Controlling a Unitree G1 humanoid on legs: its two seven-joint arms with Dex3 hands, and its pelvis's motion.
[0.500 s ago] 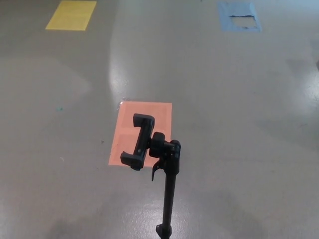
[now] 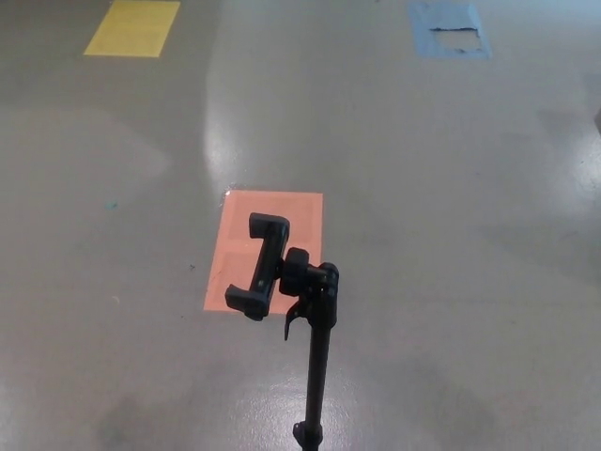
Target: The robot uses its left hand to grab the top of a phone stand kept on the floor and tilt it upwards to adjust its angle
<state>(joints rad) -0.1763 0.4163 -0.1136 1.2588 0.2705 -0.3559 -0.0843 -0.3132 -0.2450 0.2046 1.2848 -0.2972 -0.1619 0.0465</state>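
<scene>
phone stand (image 2: 310, 319) upright | orange patch (image 2: 282, 211) behind | yellow patch (image 2: 131, 28), blue patch (image 2: 449, 28) far

No part of the robot's body is showing in the head view; neither arm nor hand is appearing.

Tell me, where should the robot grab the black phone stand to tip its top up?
Probably the phone clamp at the top of the phone stand, coming in from the robot's left. The clamp sticks out to that side of the thin pole, with a bracket at each end, so fingers could wrap around its bar. The pole itself would not tilt. No hand is in view yet.
</scene>
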